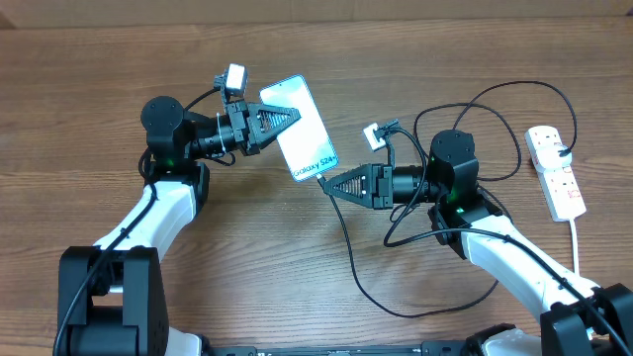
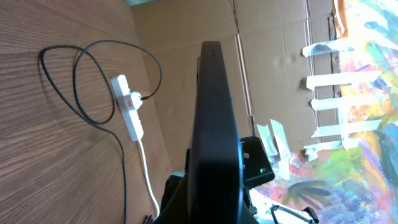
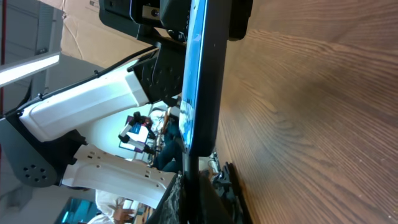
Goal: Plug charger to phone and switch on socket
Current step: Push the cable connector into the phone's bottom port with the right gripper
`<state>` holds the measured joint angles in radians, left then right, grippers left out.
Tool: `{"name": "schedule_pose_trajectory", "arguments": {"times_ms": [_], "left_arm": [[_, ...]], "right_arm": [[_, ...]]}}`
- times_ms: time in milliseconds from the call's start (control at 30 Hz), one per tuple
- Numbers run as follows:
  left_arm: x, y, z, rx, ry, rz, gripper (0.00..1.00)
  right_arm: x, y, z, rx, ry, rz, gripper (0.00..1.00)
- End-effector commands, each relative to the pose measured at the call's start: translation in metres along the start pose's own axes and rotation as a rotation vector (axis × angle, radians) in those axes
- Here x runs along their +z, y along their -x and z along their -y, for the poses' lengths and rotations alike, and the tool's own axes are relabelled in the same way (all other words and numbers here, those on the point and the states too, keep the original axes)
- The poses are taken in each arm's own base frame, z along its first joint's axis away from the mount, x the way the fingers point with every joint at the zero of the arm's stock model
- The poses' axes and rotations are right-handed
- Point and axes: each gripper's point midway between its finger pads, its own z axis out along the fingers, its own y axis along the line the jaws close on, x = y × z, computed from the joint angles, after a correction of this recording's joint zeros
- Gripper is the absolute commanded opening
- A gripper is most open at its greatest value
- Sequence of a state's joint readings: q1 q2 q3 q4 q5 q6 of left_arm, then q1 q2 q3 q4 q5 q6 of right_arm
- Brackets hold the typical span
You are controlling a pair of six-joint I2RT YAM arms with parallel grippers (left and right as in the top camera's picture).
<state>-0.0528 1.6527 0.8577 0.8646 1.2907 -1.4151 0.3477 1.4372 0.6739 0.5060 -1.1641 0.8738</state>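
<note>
Near the middle of the table, slightly toward 12 o'clock, the phone is clamped at its 10 o'clock edge by the left gripper. At its 5 o'clock end, the right gripper is pinched together on the charger tip. The socket lies well apart at 3 o'clock.

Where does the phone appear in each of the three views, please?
Overhead: the phone is at upper centre, tilted, between the left tool and the right tool.
Left wrist: edge-on, a dark upright slab at centre.
Right wrist: edge-on, a dark strip with its blue screen facing left, running down from top centre.
Shared landmark: the wooden table.
</note>
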Motion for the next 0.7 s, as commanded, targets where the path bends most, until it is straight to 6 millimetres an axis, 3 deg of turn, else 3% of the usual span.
{"name": "schedule_pose_trajectory", "arguments": {"times_ms": [0, 333, 667], "left_arm": [[0.003, -0.009, 0.008, 0.011, -0.017, -0.063, 0.04], [0.002, -0.013, 0.007, -0.011, -0.016, -0.085, 0.04], [0.002, -0.029, 0.01, 0.039, -0.034, -0.178, 0.04]], "right_arm": [[0.001, 0.007, 0.006, -0.043, -0.031, 0.041, 0.04], [0.0, 0.017, 0.011, -0.107, -0.068, 0.091, 0.04], [0.0, 0.02, 0.006, -0.132, -0.056, 0.1, 0.04]]}}
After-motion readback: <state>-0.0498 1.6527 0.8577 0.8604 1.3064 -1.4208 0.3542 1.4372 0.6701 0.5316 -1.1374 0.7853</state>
